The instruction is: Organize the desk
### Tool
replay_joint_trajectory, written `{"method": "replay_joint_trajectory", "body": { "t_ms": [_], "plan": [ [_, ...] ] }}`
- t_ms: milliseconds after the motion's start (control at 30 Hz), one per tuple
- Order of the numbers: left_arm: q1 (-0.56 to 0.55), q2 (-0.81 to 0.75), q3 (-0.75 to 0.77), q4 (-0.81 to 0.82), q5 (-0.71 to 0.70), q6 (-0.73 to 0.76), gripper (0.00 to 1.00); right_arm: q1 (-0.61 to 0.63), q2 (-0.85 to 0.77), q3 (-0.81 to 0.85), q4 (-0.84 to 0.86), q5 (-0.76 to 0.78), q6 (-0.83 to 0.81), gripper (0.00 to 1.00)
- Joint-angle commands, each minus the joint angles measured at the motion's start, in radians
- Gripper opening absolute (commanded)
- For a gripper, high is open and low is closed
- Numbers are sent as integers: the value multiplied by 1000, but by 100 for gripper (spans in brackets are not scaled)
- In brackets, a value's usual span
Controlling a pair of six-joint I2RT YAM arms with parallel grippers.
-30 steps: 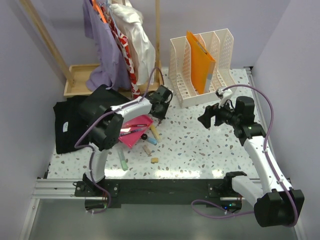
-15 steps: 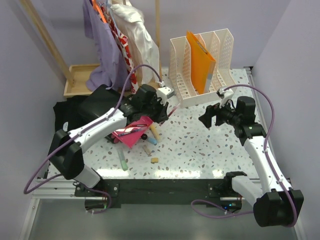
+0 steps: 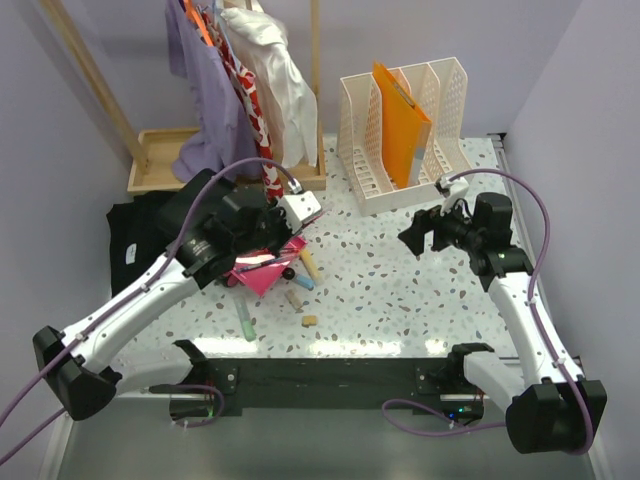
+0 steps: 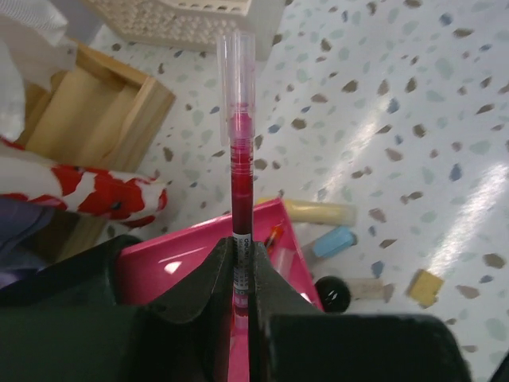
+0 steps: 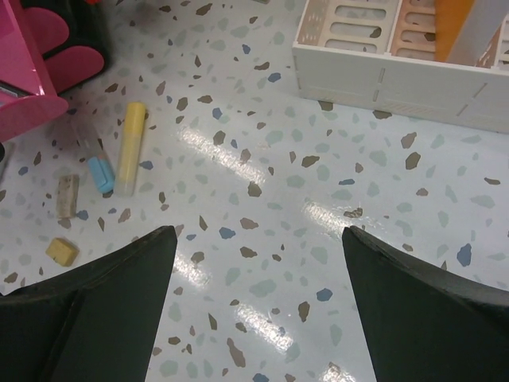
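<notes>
Left wrist, left tool pinching one red pen, one pink case

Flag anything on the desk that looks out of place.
Scattered loose on the desk beside the pink tray: a yellow marker, a blue-capped tube, a tan block, a yellow cube, and a pale green stick nearer the front. None is put away.

1. we see the desk as smooth, glossy, speckled like stone.
2. we see the pen as clear shiny plastic.
3. we see the pink box as glossy plastic.
4. we see the tray as matt bare wood.
</notes>
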Motion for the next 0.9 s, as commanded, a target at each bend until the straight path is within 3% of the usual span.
{"method": "replay_joint_trajectory", "body": {
  "t_ms": [0,133,233,767,867],
  "plan": [
    [6,-65,-93,-55,-272,226,0,-11,0,-10,42,2,1,90],
    [12,-142,-207,-15,-324,409,0,-14,6,-10,42,-1,3,90],
    [33,-176,-242,34,-334,441,0,-15,6,-12,44,-4,4,90],
    [113,-102,-278,75,-263,456,0,-24,3,-12,44,-16,9,90],
    [118,-105,-285,80,-266,453,5,-24,3,-12,44,-16,11,90]
  ]
}}
